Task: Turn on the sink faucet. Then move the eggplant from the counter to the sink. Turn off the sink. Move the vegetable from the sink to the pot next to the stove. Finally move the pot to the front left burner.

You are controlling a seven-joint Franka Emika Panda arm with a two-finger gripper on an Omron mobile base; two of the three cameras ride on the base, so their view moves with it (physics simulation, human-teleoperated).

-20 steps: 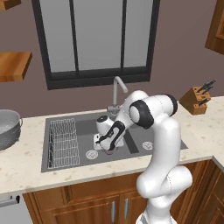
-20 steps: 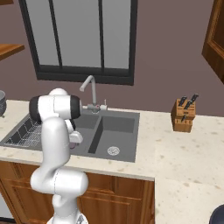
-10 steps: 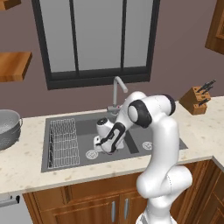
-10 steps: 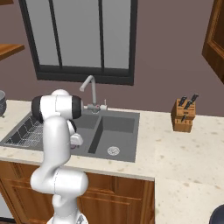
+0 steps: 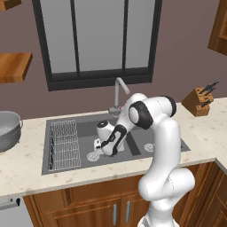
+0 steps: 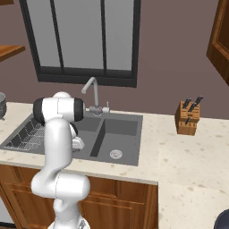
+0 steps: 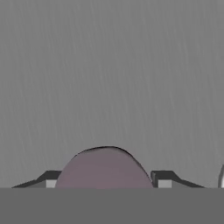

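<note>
**Eggplant in the basin, pincer down around it**

The pincer (image 7: 105, 186) is low in the sink (image 5: 146, 133), its two tips flanking the purple eggplant (image 7: 104, 168) on the grey basin floor — partly open, and whether it truly grips yet I cannot tell. Outward: the sink faucet (image 5: 119, 91) shows no visible stream, so the wash looks finished and shut off. The step in hand looks like the pickup. Left: carry the vegetable across the bench (image 5: 26, 164) to the pot, then pot to burner.
</note>
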